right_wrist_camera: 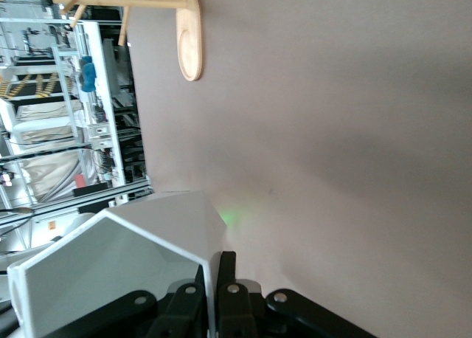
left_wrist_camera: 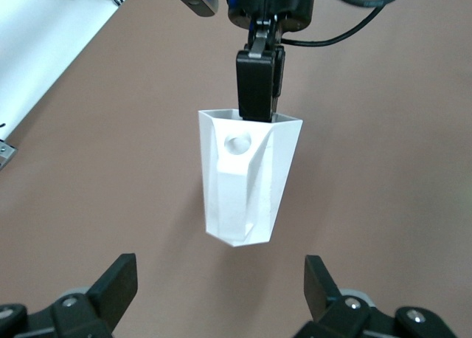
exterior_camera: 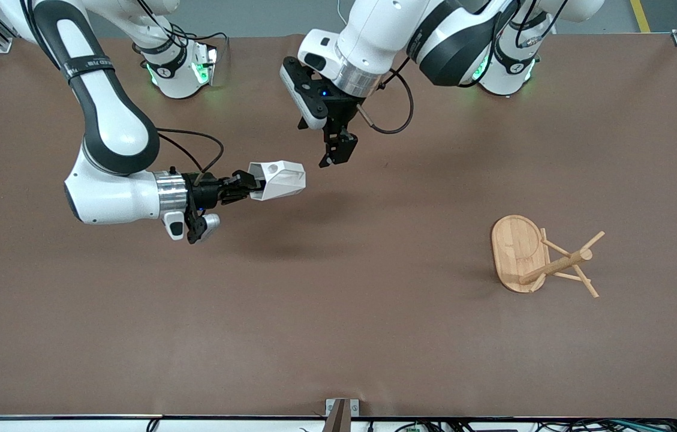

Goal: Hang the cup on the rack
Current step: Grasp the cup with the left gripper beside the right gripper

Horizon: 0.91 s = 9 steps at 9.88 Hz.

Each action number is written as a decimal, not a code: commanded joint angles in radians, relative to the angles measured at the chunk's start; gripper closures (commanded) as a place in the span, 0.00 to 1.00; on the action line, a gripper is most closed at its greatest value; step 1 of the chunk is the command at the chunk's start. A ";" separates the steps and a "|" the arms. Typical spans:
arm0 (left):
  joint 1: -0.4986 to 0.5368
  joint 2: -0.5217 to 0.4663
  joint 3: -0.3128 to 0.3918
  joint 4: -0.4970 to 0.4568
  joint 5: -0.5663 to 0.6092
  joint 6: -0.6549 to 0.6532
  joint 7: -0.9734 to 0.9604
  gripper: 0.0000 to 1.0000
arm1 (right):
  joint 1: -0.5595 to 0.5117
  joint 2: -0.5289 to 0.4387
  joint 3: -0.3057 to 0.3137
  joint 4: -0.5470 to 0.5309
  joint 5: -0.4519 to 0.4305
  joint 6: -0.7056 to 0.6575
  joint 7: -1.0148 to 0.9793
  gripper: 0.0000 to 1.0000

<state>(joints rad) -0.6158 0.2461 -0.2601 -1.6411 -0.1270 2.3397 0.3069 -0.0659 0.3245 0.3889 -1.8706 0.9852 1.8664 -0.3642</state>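
White, faceted plastic forms the cup, whose rim is pinched by the right gripper above the brown table. The left gripper is spread wide just beside it. The bamboo rack stands well apart.

You see two white arms with glossy black joint bands and brushed silver wrist rings. Green lights glow at both bases. Black cables loop from each wrist. The right gripper and left gripper are black; a blue light shows above the left gripper.
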 commanded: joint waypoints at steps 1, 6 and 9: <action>0.010 -0.001 -0.008 -0.094 -0.115 0.067 0.137 0.00 | -0.005 -0.042 0.013 -0.035 0.090 -0.025 -0.024 0.99; -0.002 0.050 -0.010 -0.070 -0.175 0.078 0.268 0.00 | -0.008 -0.099 0.012 -0.060 0.159 -0.110 -0.021 0.99; -0.005 0.055 -0.010 -0.030 -0.172 0.076 0.268 0.00 | 0.003 -0.117 0.012 -0.070 0.182 -0.112 -0.016 0.99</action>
<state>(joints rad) -0.6182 0.2719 -0.2678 -1.6908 -0.2882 2.4117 0.5518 -0.0615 0.2501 0.3969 -1.8976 1.1295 1.7542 -0.3691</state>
